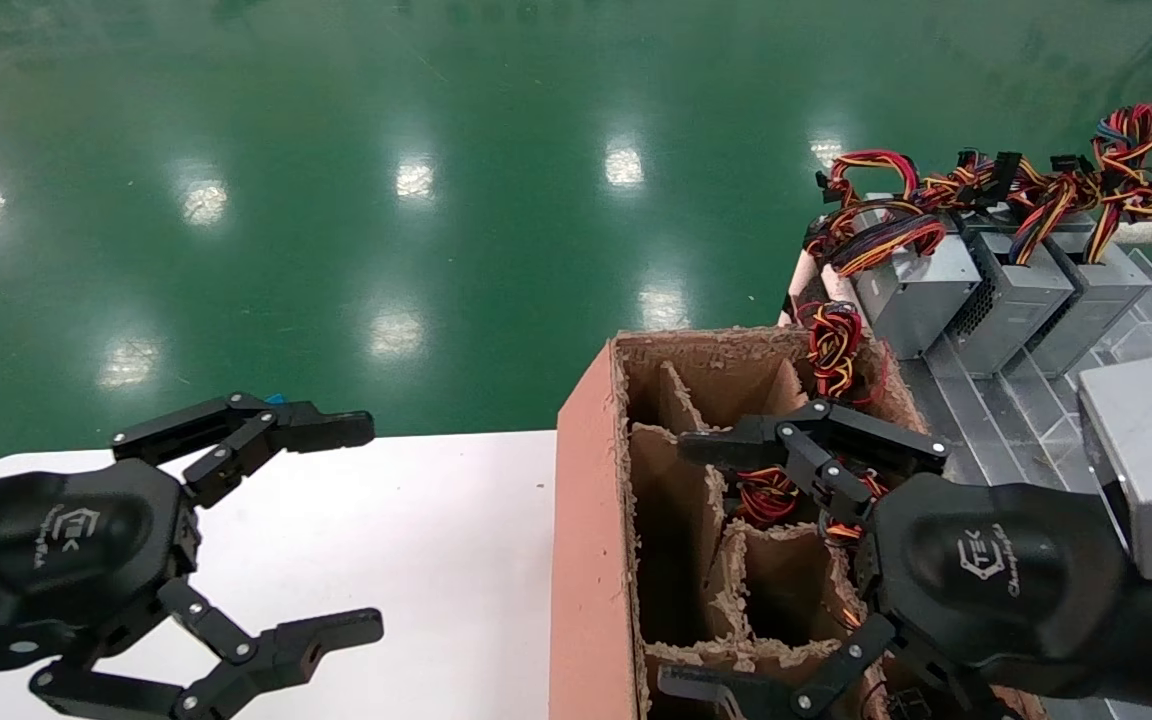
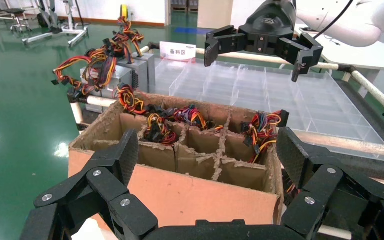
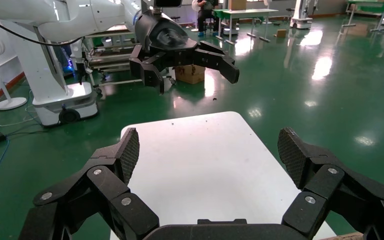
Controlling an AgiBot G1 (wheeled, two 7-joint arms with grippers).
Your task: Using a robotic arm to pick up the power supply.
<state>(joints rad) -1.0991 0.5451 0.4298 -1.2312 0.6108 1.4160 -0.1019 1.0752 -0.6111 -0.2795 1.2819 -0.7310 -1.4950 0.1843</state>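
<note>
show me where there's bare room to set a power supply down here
Free: the white table between the open left claw and the cardboard box; also the clear tray beyond the box. Crowded: the box's wire-filled cells under the open right claw.

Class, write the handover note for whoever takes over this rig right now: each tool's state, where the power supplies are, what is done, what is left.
Right tool: open, empty, hovering above the divided cardboard box.
Left tool: open, empty, idle over the white table.
Power supplies: three grey units stand on the clear-tray rack beyond the box, wire bundles on top. More red, yellow and black wire bundles show in the box's cells; the units below them are hidden.
Done: right tool positioned above the box.
Left: lower into a cell, close on a power supply, lift it out.
</note>
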